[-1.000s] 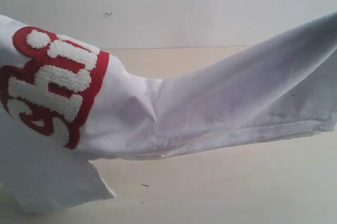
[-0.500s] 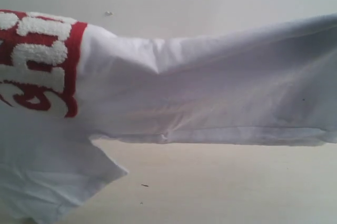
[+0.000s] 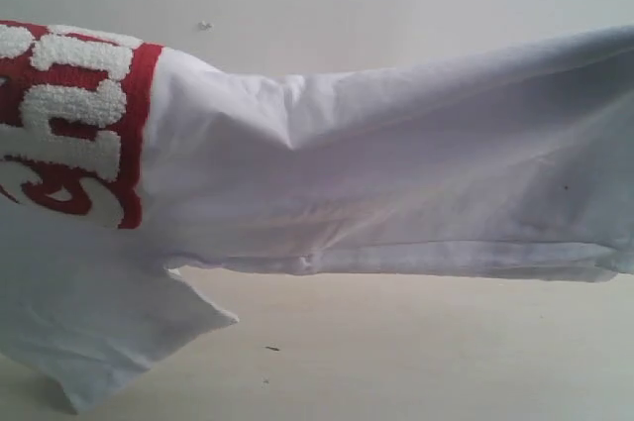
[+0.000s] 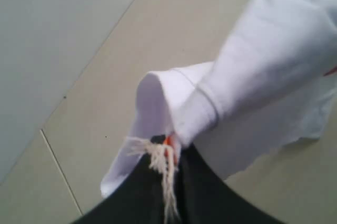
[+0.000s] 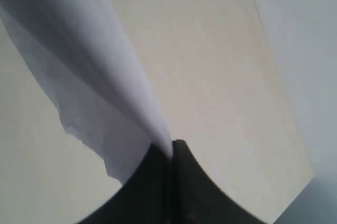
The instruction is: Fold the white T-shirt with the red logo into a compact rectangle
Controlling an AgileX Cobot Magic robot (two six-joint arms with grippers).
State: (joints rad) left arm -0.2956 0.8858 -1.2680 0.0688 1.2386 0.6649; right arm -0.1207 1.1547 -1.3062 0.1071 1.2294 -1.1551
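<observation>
The white T-shirt (image 3: 396, 173) hangs stretched across the exterior view, lifted off the table (image 3: 416, 352). Its red logo (image 3: 69, 114) with fuzzy white letters shows at the upper left, and a sleeve (image 3: 99, 342) droops at lower left. Neither gripper shows in the exterior view. In the left wrist view my left gripper (image 4: 171, 147) is shut on the white T-shirt (image 4: 263, 71) at a hemmed edge, beside an orange tag (image 4: 168, 141) and a frayed cream string (image 4: 163, 176). In the right wrist view my right gripper (image 5: 171, 147) is shut on a thin edge of the white T-shirt (image 5: 100, 76).
A pale wooden table lies below the cloth, with a small dark speck (image 3: 272, 349) on it. A plain light wall (image 3: 347, 5) stands behind. In the left wrist view a seam line (image 4: 58, 168) crosses the surface below.
The shirt rose and pulled taut from a sagging drape a second ago; the logo shifted up and left. Over the last half second it has barely moved.
</observation>
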